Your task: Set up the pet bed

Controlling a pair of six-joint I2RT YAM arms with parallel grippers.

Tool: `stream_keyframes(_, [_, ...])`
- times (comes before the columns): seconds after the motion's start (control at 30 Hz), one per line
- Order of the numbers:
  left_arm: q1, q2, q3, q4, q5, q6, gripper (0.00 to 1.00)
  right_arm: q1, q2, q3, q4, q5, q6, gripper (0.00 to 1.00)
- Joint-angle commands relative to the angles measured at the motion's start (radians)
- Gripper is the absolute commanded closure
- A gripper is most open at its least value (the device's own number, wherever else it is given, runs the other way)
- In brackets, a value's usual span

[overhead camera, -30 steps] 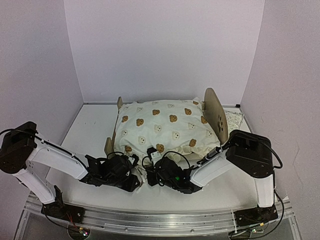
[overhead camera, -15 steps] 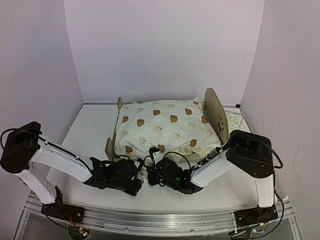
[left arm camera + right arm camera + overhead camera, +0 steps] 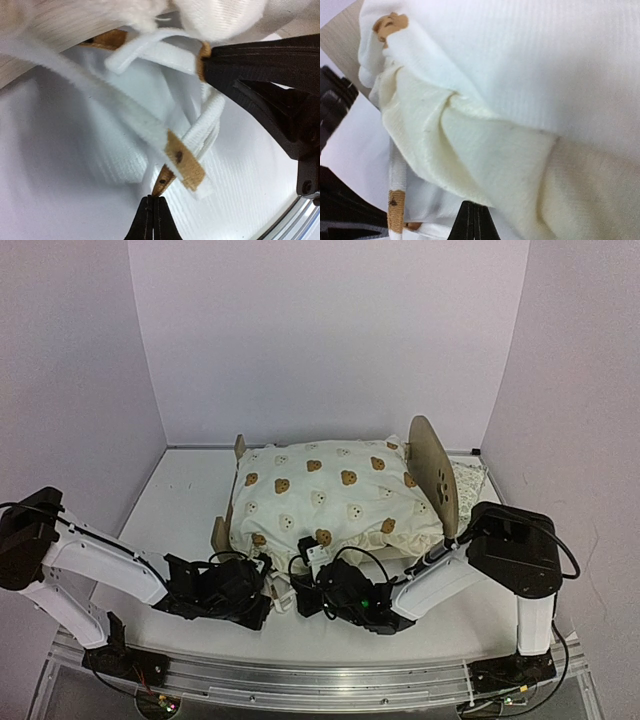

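Left wrist view: the left gripper has its two fingers pressed tight together. A thin tan-and-white tie strap seems to be pinched at their tips. Just beside it, the right gripper is pressed tight too. It looks to be nipping a thin white-and-tan tie strap. Both sit low, near the front edge of the table.

Behind them is the pet bed, in the middle of the table, with the puffy bear quilt lying over it. Its low end board is on the left. Its tall round board with the paw hole is on the right. The quilt hides the mattress. A small pillow lies past the tall board.

I think the quilt is soft and floppy, so the frill or a corner is the best place to hold it. The wooden bed looks light and stiff. A hard tug on the quilt could slide or tip it. To move the bed, grab a board edge.
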Motion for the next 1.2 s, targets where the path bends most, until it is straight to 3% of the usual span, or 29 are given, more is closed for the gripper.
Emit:
stream_keyframes(0.0, [-0.004,-0.090,-0.036,-0.068,-0.075,-0.079,1.00,0.019,-0.043,-0.037,0.138,-0.067,-0.082,1.00])
stream_keyframes(0.2, [-0.004,-0.169,-0.077,-0.061,-0.066,-0.108,1.00,0.041,-0.034,-0.061,0.272,-0.194,-0.219,1.00])
stream_keyframes(0.67, [-0.003,-0.267,-0.123,-0.082,-0.089,-0.177,1.00,0.058,0.032,-0.039,0.545,-0.177,-0.340,1.00])
stream_keyframes(0.83, [-0.003,-0.297,-0.120,-0.082,-0.070,-0.178,1.00,0.067,0.023,-0.064,0.598,-0.299,-0.397,1.00])
stream_keyframes(1.17, [-0.003,-0.363,-0.132,-0.065,-0.032,-0.188,1.00,0.098,-0.043,-0.069,0.601,-0.345,-0.448,1.00])
